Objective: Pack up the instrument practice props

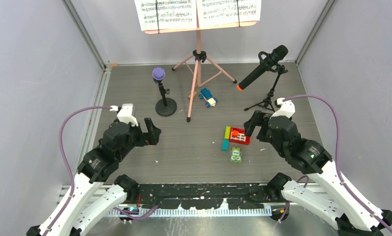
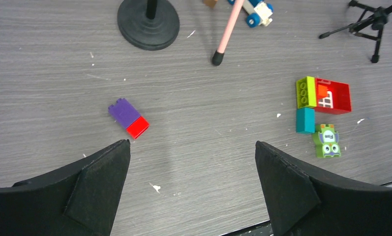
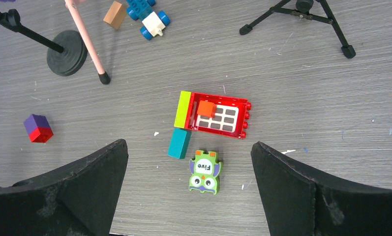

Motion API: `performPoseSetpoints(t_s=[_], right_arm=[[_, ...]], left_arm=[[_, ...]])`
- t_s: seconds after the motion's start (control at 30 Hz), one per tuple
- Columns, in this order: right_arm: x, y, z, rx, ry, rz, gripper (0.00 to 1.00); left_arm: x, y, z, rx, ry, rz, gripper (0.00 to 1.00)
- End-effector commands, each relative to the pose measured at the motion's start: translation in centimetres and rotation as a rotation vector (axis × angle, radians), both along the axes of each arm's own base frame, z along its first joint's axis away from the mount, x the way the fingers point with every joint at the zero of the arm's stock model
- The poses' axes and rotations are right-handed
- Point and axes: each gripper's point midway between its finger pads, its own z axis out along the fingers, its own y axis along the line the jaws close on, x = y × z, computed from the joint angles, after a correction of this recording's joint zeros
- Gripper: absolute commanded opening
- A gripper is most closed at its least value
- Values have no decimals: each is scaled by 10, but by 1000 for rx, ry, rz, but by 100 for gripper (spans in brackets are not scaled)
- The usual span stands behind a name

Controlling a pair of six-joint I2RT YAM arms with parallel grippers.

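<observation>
Top external view is showing the left gripper (image 1: 153,132) and right gripper (image 1: 249,128) hanging wide and empty. The purple microphone (image 1: 158,73) is standing just ahead of the left gripper, which should be approaching squarely and avoiding the music stand (image 1: 198,59) leg beside it.

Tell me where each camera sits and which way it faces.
Top external: above and behind the bases, looking down on the grey wood-grain table; the left arm and right arm show.
Left wrist: on the left arm, facing down at a purple-and-red toy brick; the open left hand shows.
Right wrist: on the right arm, facing down at a red square toy block; the open right hand shows.
Shared: both wrist views show the green owl-faced brick.
</observation>
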Motion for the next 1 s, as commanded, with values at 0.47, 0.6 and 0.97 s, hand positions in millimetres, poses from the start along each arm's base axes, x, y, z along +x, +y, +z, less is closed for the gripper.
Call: performPoseSetpoints(t_s=[0.47,0.6,0.97], right_arm=[[41,73,51,97,-163,234,100],[69,100,68,108,-261,282,100],[153,158,93,43,-423,293,100]], left_arm=[[-25,15,53,60,-85,-84,95],[-30,30,55,84,-95,-33,95],[-38,35,52,77,-100,-28,92]])
